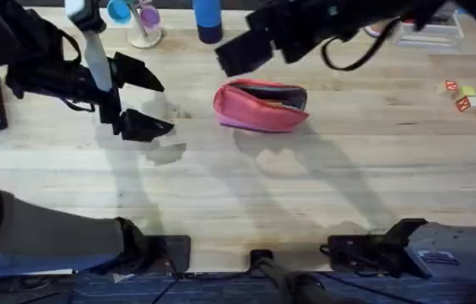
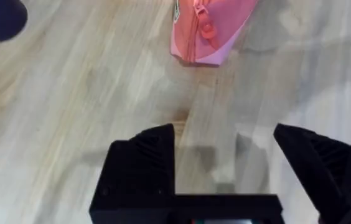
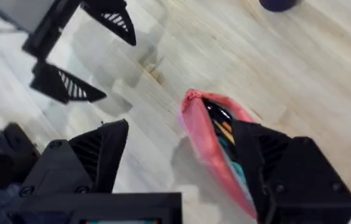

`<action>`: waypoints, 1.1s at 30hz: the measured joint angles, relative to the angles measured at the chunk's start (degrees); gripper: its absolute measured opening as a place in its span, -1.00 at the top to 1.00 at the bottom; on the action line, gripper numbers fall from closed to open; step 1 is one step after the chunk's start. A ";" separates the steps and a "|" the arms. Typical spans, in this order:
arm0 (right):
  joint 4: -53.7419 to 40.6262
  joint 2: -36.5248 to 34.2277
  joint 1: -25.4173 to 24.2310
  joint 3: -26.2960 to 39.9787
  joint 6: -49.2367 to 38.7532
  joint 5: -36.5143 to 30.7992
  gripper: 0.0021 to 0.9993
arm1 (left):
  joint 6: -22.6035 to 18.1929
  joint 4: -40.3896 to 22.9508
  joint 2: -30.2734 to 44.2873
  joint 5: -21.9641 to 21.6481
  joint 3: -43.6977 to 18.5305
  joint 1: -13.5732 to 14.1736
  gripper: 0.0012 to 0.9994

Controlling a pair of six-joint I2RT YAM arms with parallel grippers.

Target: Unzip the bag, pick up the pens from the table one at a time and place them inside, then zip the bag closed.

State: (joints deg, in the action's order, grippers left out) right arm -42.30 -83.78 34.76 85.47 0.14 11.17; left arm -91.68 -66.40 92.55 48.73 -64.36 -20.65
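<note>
The bag (image 1: 261, 105) lay mid-table (image 1: 305, 194), unzipped, with coloured things showing inside. I saw no loose pens on the boards, so I judged zipping was the step in hand. My left gripper (image 1: 147, 101) hung wide and empty just beside it; my right gripper (image 3: 182, 155) gaped above. I would pin one end, then draw the pull (image 2: 205, 28) slowly.

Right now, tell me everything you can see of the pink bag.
The bag is a soft coral-pink fabric pouch, elongated and rounded, with a paler pink lower edge. It lies on the table near the middle, toward the far side. Its top zipper is open; the right wrist view shows dark, orange and teal items inside. A pink zipper pull shows at one end. The right end effector is open, one finger in front of the bag; contact is unclear.
</note>
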 joint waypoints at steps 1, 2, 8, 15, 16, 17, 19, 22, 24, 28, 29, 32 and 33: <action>0.30 -0.49 0.77 -0.02 1.58 -0.80 -1.00 | -0.57 1.22 0.00 0.24 0.55 0.07 -0.99; 0.50 -0.86 1.44 0.00 2.88 -1.26 -1.00 | -0.99 2.17 0.00 0.42 0.93 0.05 -0.99; 0.74 -3.17 6.61 0.00 7.87 -2.60 -1.00 | -2.44 5.42 0.00 1.45 2.61 0.07 -0.99; -0.10 -5.41 8.46 0.00 9.25 -2.68 -1.00 | -2.67 5.62 0.00 2.57 2.75 0.08 -0.99; -0.09 -5.48 8.44 -0.02 9.33 -2.76 -1.00 | -2.67 5.75 0.00 2.66 2.75 0.11 -0.99; -0.11 -5.49 8.44 0.00 9.40 -2.83 -1.00 | -2.69 5.91 0.00 2.73 2.75 0.09 -0.99; -0.07 -5.48 8.44 0.00 9.59 -2.84 -1.00 | -2.69 6.09 0.00 2.75 2.75 0.11 -0.99; -0.06 -5.48 8.44 -0.02 9.75 -2.85 -1.00 | -2.69 6.20 0.00 2.78 2.75 0.11 -0.99; 0.06 -5.47 8.39 0.00 9.77 -2.85 -1.00 | -2.69 6.20 0.00 2.80 2.75 0.09 -0.99; -0.51 -5.49 8.39 0.00 9.76 -2.85 -1.00 | -2.69 6.20 0.00 2.92 2.75 0.11 -0.99; -0.74 -5.49 8.39 0.00 9.77 -2.85 -1.00 | -2.69 6.20 0.00 2.93 2.75 0.11 -0.99; -0.90 -5.49 8.39 0.00 9.77 -2.85 -1.00 | -2.69 6.20 0.00 2.93 2.75 0.11 -0.99; -0.90 -5.49 8.39 -0.02 9.79 -2.85 -1.00 | -2.69 6.20 0.00 2.93 2.75 0.11 -0.99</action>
State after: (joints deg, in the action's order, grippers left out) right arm -43.20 -89.27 43.16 85.45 9.93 8.32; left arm -94.37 -60.20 92.55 51.66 -61.60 -20.53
